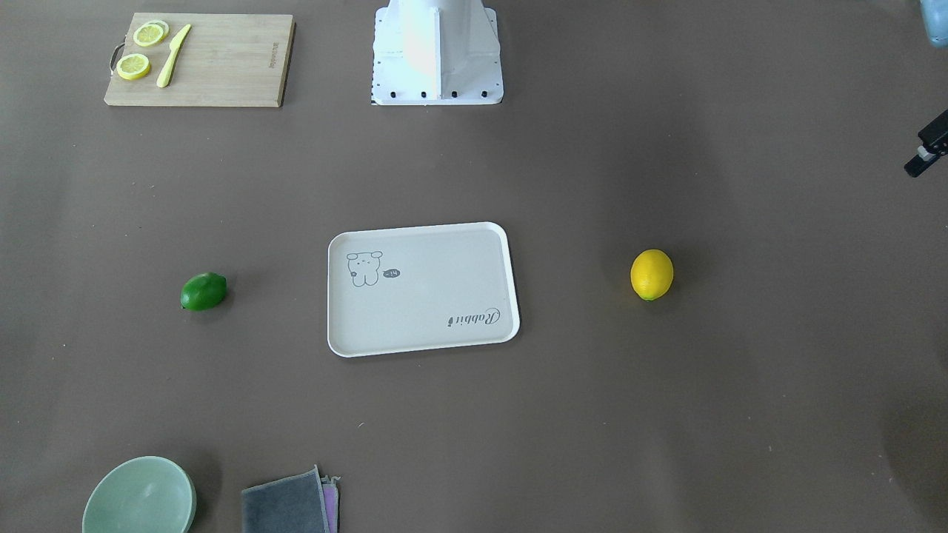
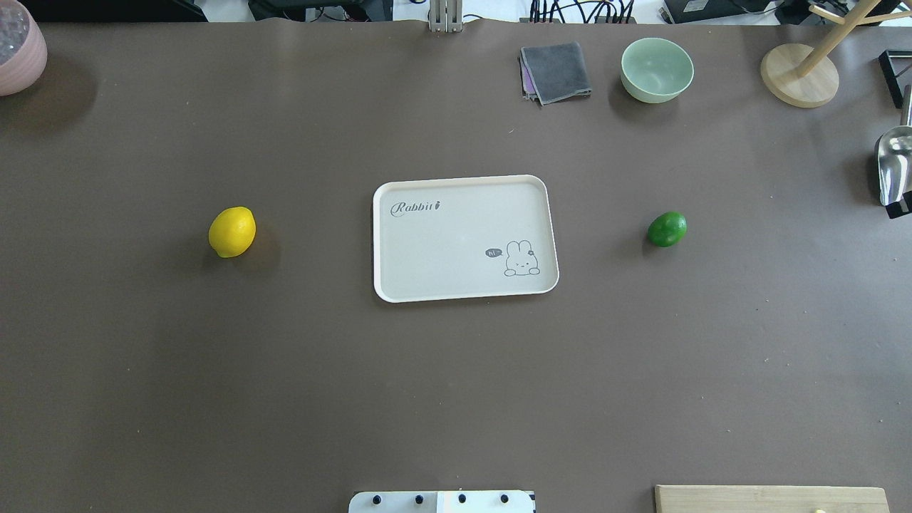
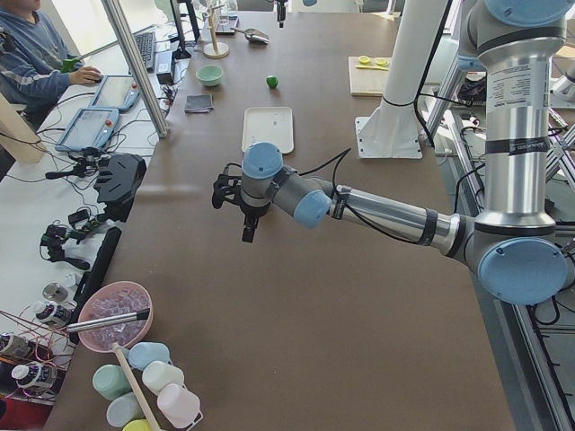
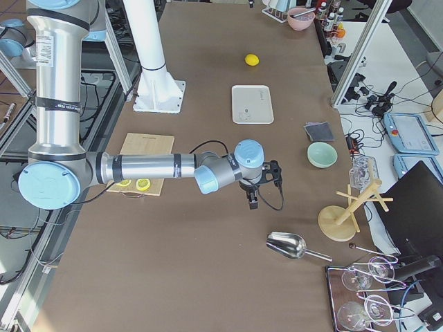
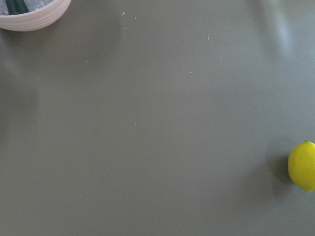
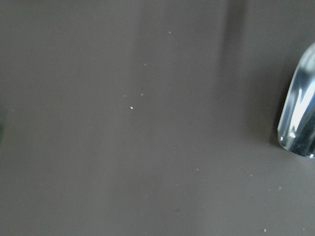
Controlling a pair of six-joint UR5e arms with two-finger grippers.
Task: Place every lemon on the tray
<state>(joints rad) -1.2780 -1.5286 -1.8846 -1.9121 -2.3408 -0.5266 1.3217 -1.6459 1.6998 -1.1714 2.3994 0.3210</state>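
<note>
In the front-facing view the tray [image 1: 437, 296] lies at the middle of the desk with nothing on it. The yellow lemon [image 1: 652, 275] sits well apart from it toward the desk's end on the robot's left, and the green lemon [image 1: 203, 291] well apart toward the right end. A cutting board [image 1: 222, 63] with lemon slices [image 1: 134, 66] lies at the robot-side edge. The overhead view shows the same line of fruit, tray, fruit. It adds a metal scoop [image 2: 894, 167] at the right end and a pink bowl [image 2: 18, 46] at the far left corner, neither of which the front view holds. The left side view and the edge of the front view show the left gripper [image 3: 249, 229], hanging above the desk near the left end and carrying nothing. Its jaws are parted. The right side view likewise shows the right gripper [image 4: 252, 197], empty above the right end near the scoop, its jaws also parted. The left wrist camera catches the yellow lemon at its right border, which the right wrist camera does not; that one sees only bare desk and the scoop's bowl. Both fruits look light, firm and smooth-skinned. The glossy green one is probably the more slippery, and either is apt to roll. A hold across the short middle, not the pointed tips, seems safest.
</note>
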